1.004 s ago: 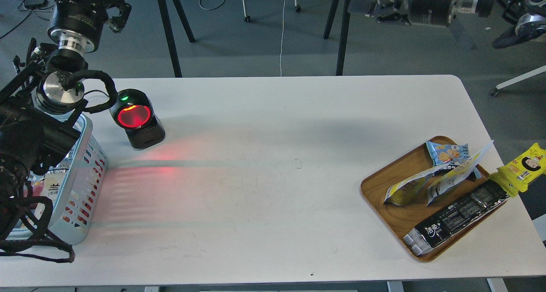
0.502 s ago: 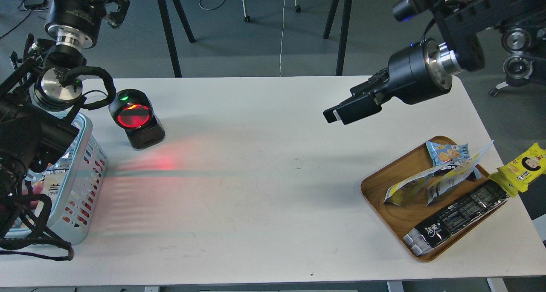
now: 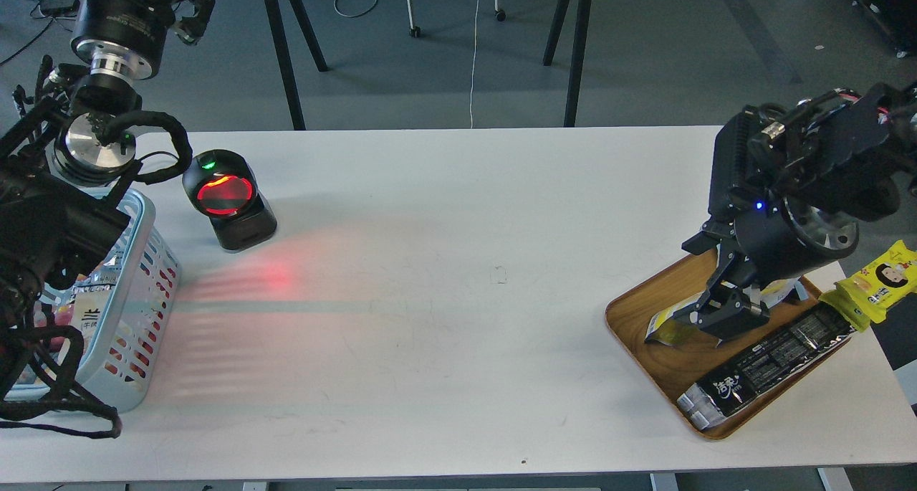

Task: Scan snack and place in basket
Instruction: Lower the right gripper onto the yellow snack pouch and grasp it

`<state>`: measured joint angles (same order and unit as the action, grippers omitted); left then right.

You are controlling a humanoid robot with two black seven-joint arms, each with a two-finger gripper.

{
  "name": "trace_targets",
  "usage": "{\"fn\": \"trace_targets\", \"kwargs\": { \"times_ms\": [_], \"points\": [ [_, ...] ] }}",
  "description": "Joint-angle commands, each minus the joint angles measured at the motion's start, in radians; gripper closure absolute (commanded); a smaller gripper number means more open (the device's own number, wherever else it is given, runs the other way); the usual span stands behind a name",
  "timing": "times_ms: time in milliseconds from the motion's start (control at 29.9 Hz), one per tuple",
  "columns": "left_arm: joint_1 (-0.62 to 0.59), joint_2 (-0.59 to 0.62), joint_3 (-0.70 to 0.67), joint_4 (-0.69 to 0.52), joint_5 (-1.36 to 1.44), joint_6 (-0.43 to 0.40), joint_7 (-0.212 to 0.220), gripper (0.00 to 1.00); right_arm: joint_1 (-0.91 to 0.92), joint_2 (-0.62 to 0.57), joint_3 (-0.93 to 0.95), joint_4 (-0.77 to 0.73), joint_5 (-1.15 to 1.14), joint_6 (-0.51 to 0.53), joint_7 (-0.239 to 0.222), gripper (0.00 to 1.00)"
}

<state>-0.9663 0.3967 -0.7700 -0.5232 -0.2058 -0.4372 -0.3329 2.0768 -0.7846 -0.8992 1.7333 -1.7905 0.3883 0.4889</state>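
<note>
Right gripper [image 3: 723,317] is still above the wooden tray [image 3: 634,312] at the table's right end, its fingers over the snack [image 3: 663,327]; whether they have closed on the pouch cannot be told, since the gripper body covers most of it. Only the pouch's lower-left yellow corner shows, lying on the tray floor toward its left side. The long black bar pack [image 3: 766,365] lies diagonally along the tray's near edge, touching or nearly touching the snack area. A yellow packet [image 3: 877,283] with a cartoon face sits at the tray's far right corner, overhanging the table edge. The right arm's wrist housing hides the rear half of the tray and whatever lies there. Left gripper [image 3: 188,3] is raised at the upper left, beyond the table's far edge, seen dark and end-on; its fingers cannot be told apart. Basket [image 3: 147,276] stands at the table's left edge, partly hidden by the left arm, with packets visible through its slots. Barcode scanner [image 3: 229,198] stands just right of the basket, red window lit, red glow on the white table [image 3: 458,261].
</note>
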Motion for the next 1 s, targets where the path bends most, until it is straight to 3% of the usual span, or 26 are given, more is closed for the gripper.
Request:
{"fn": "trace_targets", "kwargs": {
  "times_ms": [0, 201, 368, 636, 970],
  "points": [
    [0.001, 0.008, 0.000, 0.000, -0.001, 0.002, 0.000, 0.00, -0.014, 0.001, -0.029, 0.000, -0.059, -0.025, 0.000, 0.11],
    [0.001, 0.010, 0.000, 0.000, -0.001, 0.005, 0.002, 0.00, -0.081, 0.001, -0.029, -0.020, -0.153, -0.025, 0.000, 0.19],
    [0.003, 0.010, 0.000, 0.002, -0.001, 0.006, 0.002, 0.00, -0.116, 0.014, -0.027, -0.072, -0.152, -0.026, 0.000, 0.35],
    [0.003, 0.010, 0.000, 0.002, 0.000, 0.008, 0.002, 0.00, -0.187, 0.037, -0.010, -0.170, -0.147, -0.032, 0.000, 0.40],
    [0.000, 0.010, 0.000, 0.011, 0.000, 0.009, 0.008, 0.00, -0.233, 0.064, 0.039, -0.218, -0.148, -0.036, 0.000, 0.74]
  ]
}}
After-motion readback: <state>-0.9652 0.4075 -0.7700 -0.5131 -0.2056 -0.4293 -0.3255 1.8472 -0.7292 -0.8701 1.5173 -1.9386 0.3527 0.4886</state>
